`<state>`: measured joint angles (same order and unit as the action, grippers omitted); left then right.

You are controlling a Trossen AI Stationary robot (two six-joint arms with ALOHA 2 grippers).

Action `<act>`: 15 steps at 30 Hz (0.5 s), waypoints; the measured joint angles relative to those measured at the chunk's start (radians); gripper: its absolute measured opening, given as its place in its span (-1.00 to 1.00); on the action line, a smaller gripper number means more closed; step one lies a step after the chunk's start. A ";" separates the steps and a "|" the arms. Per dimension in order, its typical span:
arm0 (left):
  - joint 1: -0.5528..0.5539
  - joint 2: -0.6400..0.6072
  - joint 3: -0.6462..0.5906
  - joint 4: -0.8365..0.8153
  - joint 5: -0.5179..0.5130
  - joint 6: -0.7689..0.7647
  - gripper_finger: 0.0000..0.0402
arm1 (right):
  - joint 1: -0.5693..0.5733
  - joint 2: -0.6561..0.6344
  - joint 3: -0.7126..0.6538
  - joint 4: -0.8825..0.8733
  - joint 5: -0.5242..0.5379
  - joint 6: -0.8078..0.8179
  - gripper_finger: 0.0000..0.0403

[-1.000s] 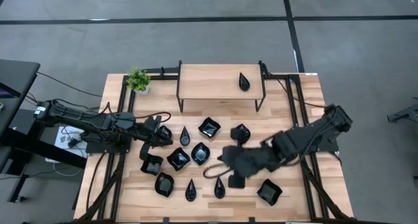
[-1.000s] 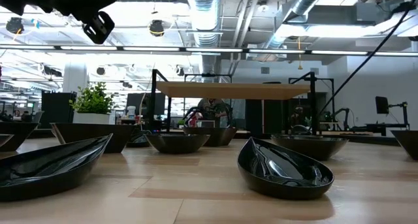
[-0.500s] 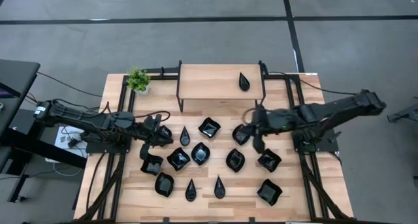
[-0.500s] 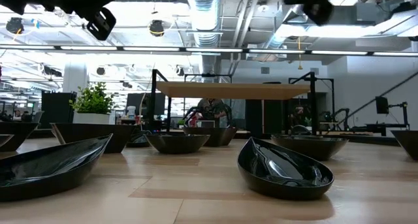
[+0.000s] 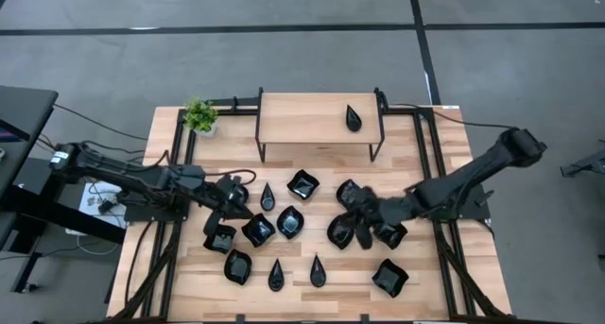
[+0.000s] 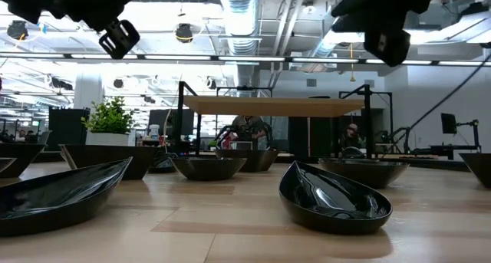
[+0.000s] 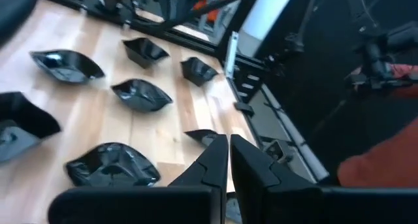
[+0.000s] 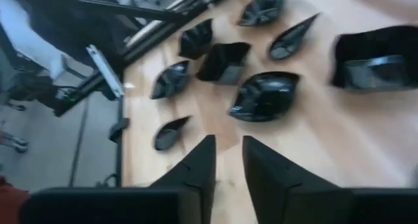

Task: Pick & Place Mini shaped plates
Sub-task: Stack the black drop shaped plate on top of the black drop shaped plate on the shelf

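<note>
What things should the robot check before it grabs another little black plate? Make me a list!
1. Right gripper empty: ok. The right wrist view shows its fingers parted with only bare wood between them.
2. Right gripper above a plate: ok. In the high view it hangs over the cluster of black plates right of centre.
3. Which plate it is aiming at: cannot tell. Several sit close together there.
4. Left gripper out of the way: ok. It is shut and empty, over the plates on the left.
5. Room on the raised shelf: ok. Only one teardrop plate lies there.
6. Potted plant safe: ok. It stands at the far left corner, away from both arms.
</note>
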<state>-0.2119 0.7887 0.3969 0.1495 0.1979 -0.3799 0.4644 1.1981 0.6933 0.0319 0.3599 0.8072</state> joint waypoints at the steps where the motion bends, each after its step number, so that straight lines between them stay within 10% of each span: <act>1: 0.000 0.007 0.000 0.002 0.015 0.000 -0.90 | 0.008 0.033 0.000 0.049 0.000 0.005 -0.59; 15: -0.030 0.049 0.000 0.016 0.039 0.146 -0.67 | 0.114 0.345 0.116 0.264 -0.025 0.086 -0.33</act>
<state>-0.2415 0.8375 0.3969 0.1659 0.2371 -0.2340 0.5786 1.5428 0.8092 0.2955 0.3354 0.8930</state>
